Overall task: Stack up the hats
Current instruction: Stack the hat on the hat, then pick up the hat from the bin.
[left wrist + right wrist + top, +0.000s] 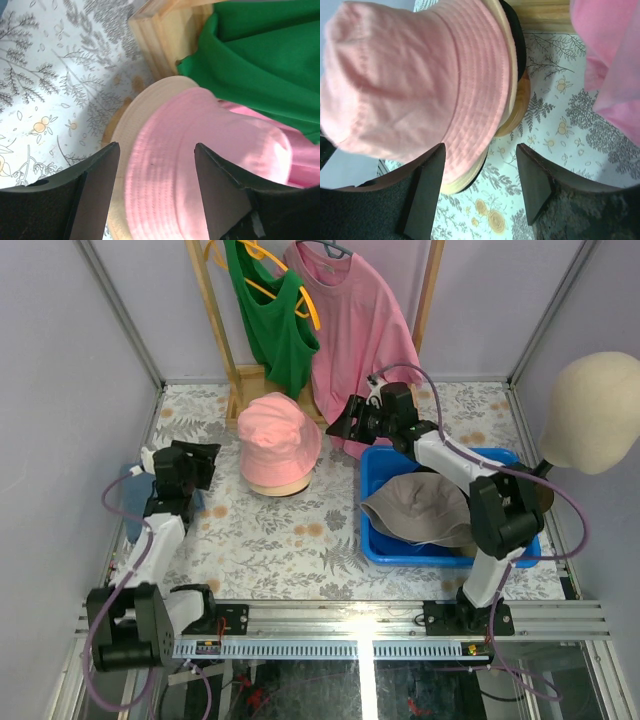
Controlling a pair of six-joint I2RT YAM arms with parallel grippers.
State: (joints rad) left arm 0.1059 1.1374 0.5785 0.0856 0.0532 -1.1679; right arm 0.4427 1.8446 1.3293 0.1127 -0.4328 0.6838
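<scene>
A pink bucket hat (278, 443) tops a stack on the floral table (300, 540). Under it show a beige brim (280, 486), a black brim (521, 45) and a round wooden base. My left gripper (210, 460) stands open just left of the stack, the pink hat's brim (165, 170) showing between its fingers (102, 175) without contact. My right gripper (338, 425) stands open at the stack's right, its left finger (427, 180) in front of the pink brim (475, 125). A grey-taupe bucket hat (420, 508) lies in the blue bin (378, 465).
A wooden rack (218, 330) behind the stack carries a green shirt (272, 330) and a pink shirt (362, 330). A cream mannequin head (592, 410) stands at the right. Something blue (132, 510) lies partly hidden behind the left arm.
</scene>
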